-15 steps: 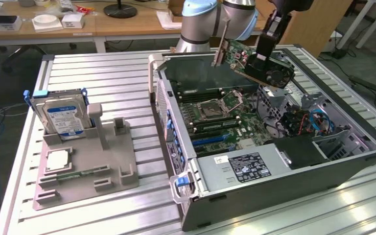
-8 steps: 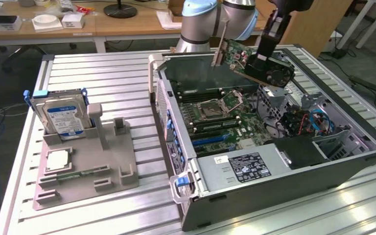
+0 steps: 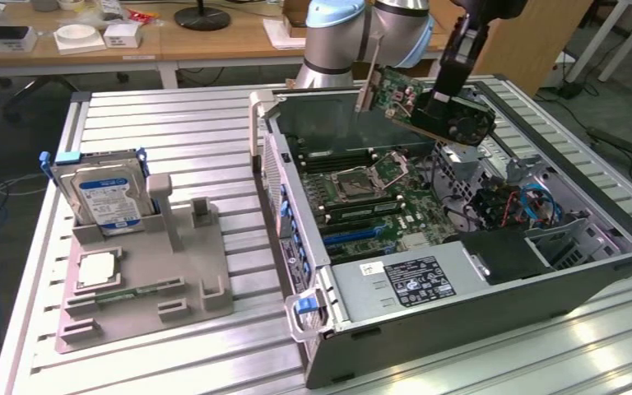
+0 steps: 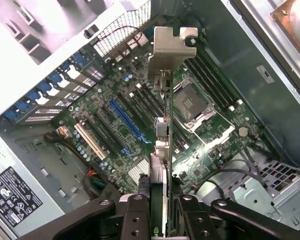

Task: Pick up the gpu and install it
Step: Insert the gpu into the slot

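The pincer is clamped on the gpu, held edge-on with its silver bracket at the far end. Beyond it lies the motherboard in the open computer case; in the exterior view's upper right the card hangs tilted above that case

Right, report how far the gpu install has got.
Done: the gpu is picked up. In hand: the gripper holds it tilted above the open computer case. Left: it is not in a slot yet; the long blue slot is empty.
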Tool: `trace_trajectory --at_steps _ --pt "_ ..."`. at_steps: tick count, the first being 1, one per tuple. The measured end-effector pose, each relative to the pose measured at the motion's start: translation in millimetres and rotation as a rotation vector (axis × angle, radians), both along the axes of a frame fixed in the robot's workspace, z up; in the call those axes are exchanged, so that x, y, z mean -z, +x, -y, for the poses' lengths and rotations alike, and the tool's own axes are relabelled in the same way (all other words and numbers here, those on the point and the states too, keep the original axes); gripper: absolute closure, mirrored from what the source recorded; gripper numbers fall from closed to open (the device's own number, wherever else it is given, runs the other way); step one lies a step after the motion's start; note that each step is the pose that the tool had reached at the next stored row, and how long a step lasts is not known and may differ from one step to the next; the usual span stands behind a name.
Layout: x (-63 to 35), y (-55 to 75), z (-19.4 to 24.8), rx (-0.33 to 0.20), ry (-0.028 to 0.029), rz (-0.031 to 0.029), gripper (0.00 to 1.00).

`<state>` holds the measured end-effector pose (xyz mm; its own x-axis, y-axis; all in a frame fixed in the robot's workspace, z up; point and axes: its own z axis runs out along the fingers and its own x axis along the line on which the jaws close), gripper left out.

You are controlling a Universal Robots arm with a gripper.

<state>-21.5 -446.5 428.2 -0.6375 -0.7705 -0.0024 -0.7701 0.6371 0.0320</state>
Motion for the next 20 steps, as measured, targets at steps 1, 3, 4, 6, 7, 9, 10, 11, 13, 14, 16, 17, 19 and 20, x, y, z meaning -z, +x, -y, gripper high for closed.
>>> trace_trajectory --at_steps 1,3,4,6,7,9,10,11,13,14,16,17,19,20 --pt "0.0 0.0 0.0 -0.007 0.0000 -0.0001 0.74" --pt "0.0 0.0 0.0 -0.023 0.0002 0.0000 0.74" --pt "0.0 0.0 0.0 -0.030 0.0002 0.0000 0.74" --pt "0.0 0.0 0.1 -0.046 0.0004 0.0000 0.74" --pt "0.0 0.0 0.1 -0.054 0.0006 0.0000 0.74" --pt "0.0 0.0 0.1 -0.071 0.0007 0.0000 0.74" --pt "0.0 0.0 0.1 -0.079 0.0008 0.0000 0.74" --pt "0.0 0.0 0.1 -0.087 0.0010 0.0000 0.74" --pt "0.0 0.0 0.1 -0.104 0.0011 0.0000 0.74" --pt "0.0 0.0 0.1 -0.113 0.0013 0.0000 0.74" --pt "0.0 0.0 0.1 -0.130 0.0018 0.0000 0.74" --pt "0.0 0.0 0.1 -0.138 0.0021 0.0000 0.74" --pt "0.0 0.0 0.1 -0.153 0.0024 0.0000 0.74" --pt "0.0 0.0 0.1 -0.162 0.0025 0.0000 0.74"
